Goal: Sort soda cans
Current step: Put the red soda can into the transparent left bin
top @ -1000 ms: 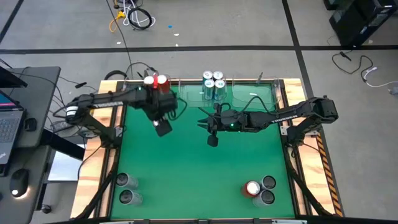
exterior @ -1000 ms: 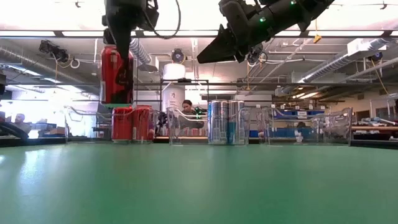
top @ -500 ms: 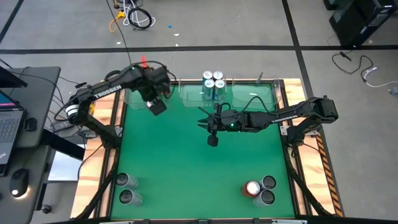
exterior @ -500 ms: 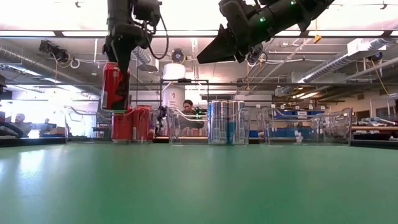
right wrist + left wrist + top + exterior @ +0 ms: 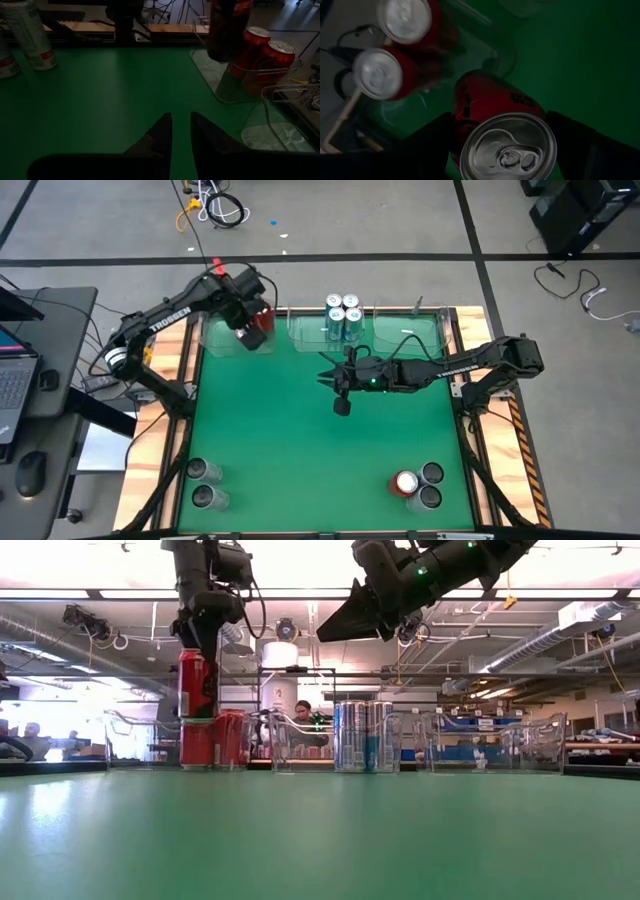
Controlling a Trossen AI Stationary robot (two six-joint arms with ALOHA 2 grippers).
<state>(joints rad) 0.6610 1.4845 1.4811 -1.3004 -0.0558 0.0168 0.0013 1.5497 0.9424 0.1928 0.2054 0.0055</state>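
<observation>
White lettering on the left arm (image 5: 165, 317) in the high view seems to read TROSSEN. The held red can (image 5: 193, 683) bears dark writing in the left wrist view, too dim to read. Since a second ago the left gripper (image 5: 250, 322) has carried that can from over the green table (image 5: 300, 440) back above the left bin (image 5: 225, 340), over two red cans (image 5: 213, 740). Its fingers clamp the can. The right gripper (image 5: 325, 378) hovers mid-table, fingers slightly parted, empty.
</observation>
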